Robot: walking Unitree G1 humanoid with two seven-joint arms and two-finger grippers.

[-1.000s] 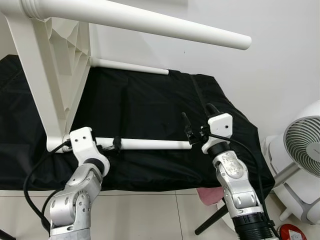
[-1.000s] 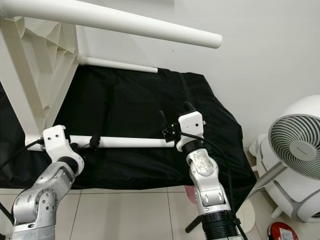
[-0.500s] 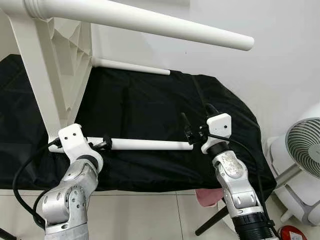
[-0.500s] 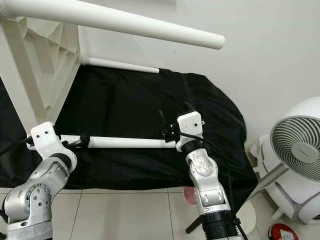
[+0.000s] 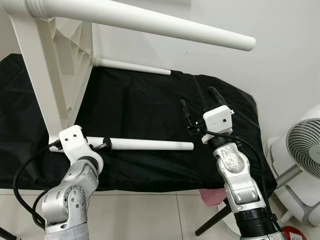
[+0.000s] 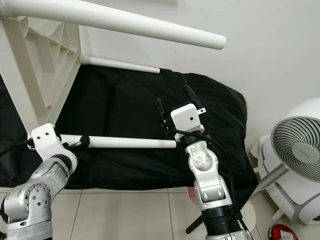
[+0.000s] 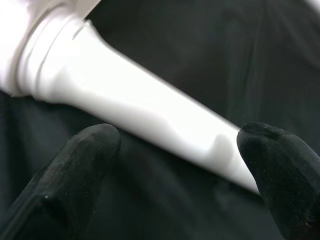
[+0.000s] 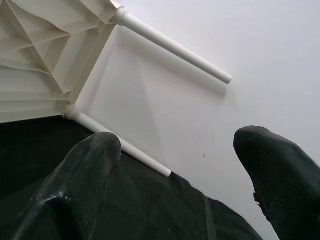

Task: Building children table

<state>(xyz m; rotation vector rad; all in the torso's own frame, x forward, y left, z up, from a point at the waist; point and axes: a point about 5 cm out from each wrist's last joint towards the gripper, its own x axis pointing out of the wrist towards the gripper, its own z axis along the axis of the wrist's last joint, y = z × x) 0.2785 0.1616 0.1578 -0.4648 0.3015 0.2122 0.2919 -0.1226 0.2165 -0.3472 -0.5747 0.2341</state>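
Half a second back my right gripper (image 5: 197, 102) had its fingers at the free end of the white plastic table leg (image 5: 150, 145); now it's lifted off and swung up and away, so that end sits just below and to the near left of it, not touching. Fingers on that one are spread wide, nothing between them, and its wrist camera looks up past them at the wall.

My left gripper (image 7: 175, 165) has shifted a little to the left. It sits at the left end of the same leg, close to where the leg joins the white ribbed plastic tabletop (image 5: 55, 65), which stands on its edge at the left. In the wrist view the fingers (image 7: 85, 160) straddle the leg with a gap on both sides, so released, not gripping.

That leg lies level over the black cloth (image 5: 145, 100) covering the surface. Two more white legs stick out to the right from the tabletop: a big one (image 5: 150, 22) overhead and a thin one (image 5: 132, 66) far back by the wall. White floor fan (image 5: 302, 150) stands off to the right.
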